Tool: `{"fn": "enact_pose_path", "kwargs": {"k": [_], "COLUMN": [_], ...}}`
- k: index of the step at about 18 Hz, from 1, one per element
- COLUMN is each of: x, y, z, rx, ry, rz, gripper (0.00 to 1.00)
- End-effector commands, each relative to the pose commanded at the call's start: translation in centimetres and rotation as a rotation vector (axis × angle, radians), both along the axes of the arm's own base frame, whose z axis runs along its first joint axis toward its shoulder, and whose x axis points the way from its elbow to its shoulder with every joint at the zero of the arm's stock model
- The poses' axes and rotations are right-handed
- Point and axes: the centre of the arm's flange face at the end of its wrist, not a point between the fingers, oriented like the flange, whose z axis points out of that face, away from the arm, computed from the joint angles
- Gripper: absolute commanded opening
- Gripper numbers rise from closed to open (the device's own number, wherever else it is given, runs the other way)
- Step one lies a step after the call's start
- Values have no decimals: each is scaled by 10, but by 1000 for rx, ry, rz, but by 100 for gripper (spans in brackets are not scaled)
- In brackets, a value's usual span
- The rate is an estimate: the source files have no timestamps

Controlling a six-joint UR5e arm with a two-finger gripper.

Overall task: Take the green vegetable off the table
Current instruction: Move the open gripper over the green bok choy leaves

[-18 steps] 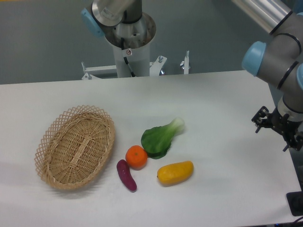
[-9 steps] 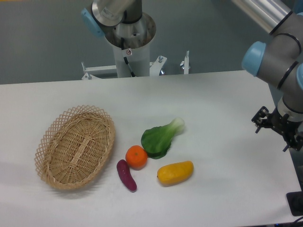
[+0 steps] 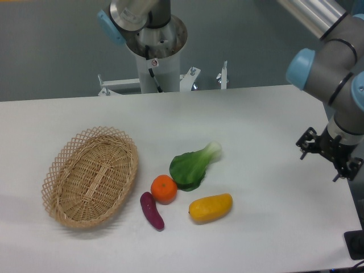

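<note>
Far left on the table [image 3: 256,114] sits an oval wicker basket [image 3: 91,176], long axis tilted a bit toward the upper right. Next over is a small purple eggplant [image 3: 152,210], then an orange [image 3: 164,189] just above it, pretty much touching the leaf of the green vegetable [image 3: 192,166]. That veg lies flat near the middle of the table, long axis running diagonally: broad dark leaf end at the lower left by the orange, pale stem pointing up and to the right. Just below it is a yellow oblong fruit [image 3: 211,207], lying nearly level. Up top, the robot base column [image 3: 154,51] has a small sticker, too tiny to read. Way over at the right edge, well apart from everything, hangs the gripper [image 3: 329,159]. It's dark and small, and honestly I can't tell if the fingers are spread or closed, though nothing's visible in it.
</note>
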Motion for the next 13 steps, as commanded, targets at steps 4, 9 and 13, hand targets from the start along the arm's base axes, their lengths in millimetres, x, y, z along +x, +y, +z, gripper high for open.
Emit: {"fn": "enact_pose_path", "kwargs": {"k": [4, 9, 13], "x": [37, 103, 142], "y": [-7, -1, 19], "z": [-19, -49, -63], "rx": [4, -14, -42], "ry": [9, -29, -55], "rz": [0, -46, -46], "gripper": [100, 100, 100]}}
